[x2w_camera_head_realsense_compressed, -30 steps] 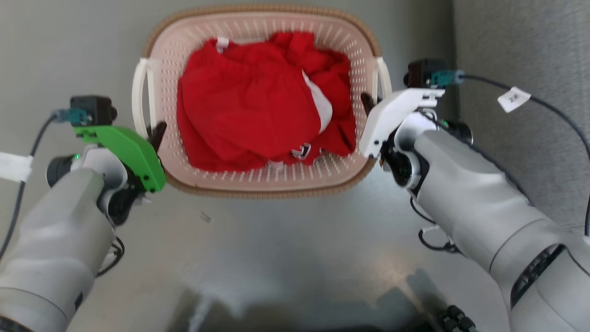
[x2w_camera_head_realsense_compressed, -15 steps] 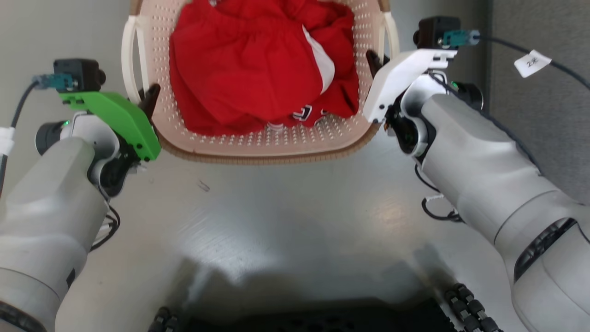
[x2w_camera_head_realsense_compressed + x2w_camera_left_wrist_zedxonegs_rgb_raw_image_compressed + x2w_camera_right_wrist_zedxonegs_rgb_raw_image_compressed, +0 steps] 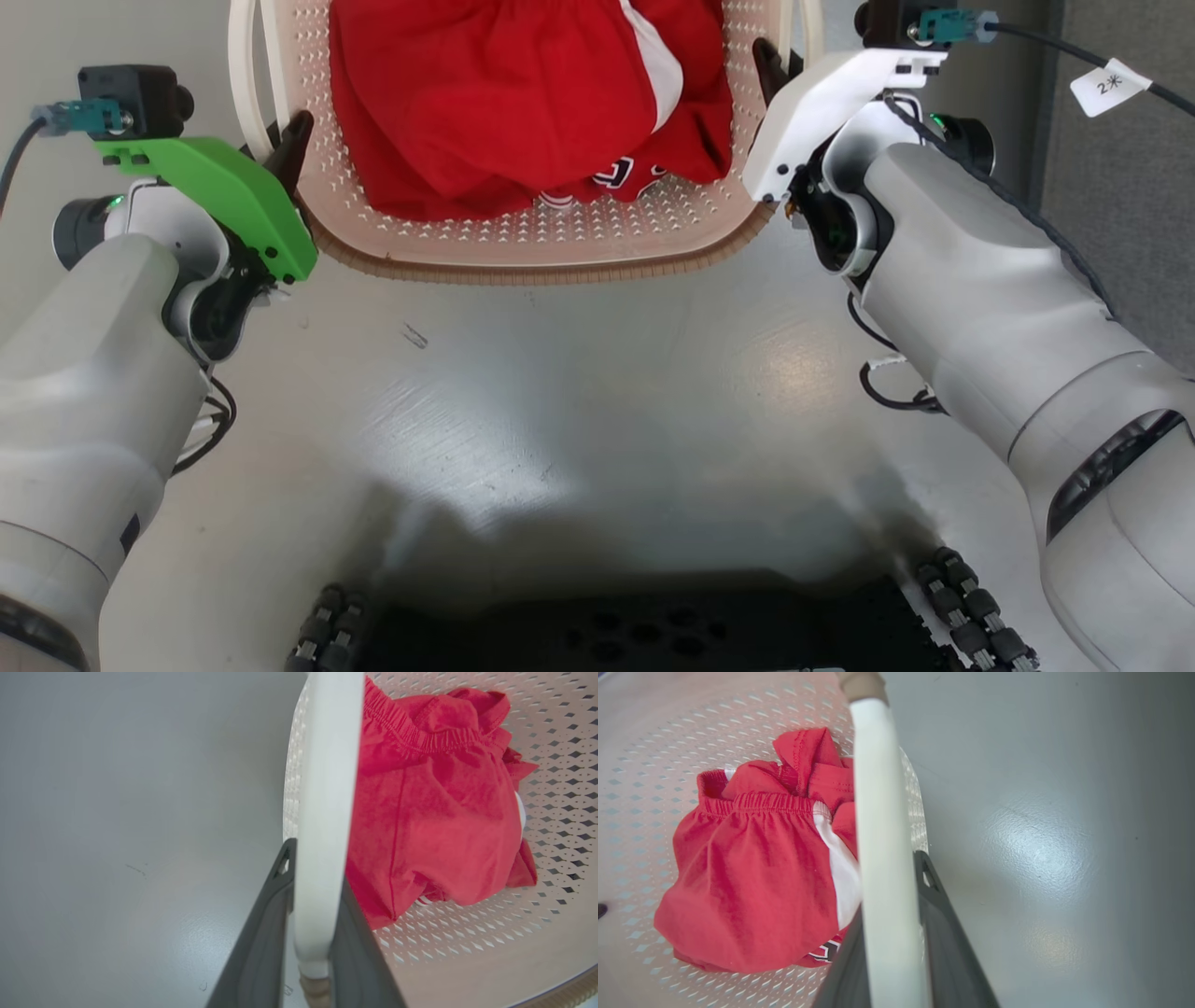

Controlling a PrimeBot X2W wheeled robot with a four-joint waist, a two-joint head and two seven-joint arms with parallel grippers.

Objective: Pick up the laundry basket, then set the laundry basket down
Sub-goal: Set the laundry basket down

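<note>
1. Head view: the laundry basket (image 3: 523, 266), holding a red garment (image 3: 504, 103), lies between the left claw (image 3: 289, 140) and the right claw (image 3: 770, 65), one at each side handle, above the grey floor (image 3: 597, 392). I judge this to be the set-down step; I cannot tell whether the basket is clear of the floor.
2. Left wrist view: the dark fingers are clamped on the white left handle (image 3: 327, 765).
3. Right wrist view: the fingers pinch the right handle (image 3: 878, 835) likewise. The next move calls for both claws to open and let go of the handles.
</note>
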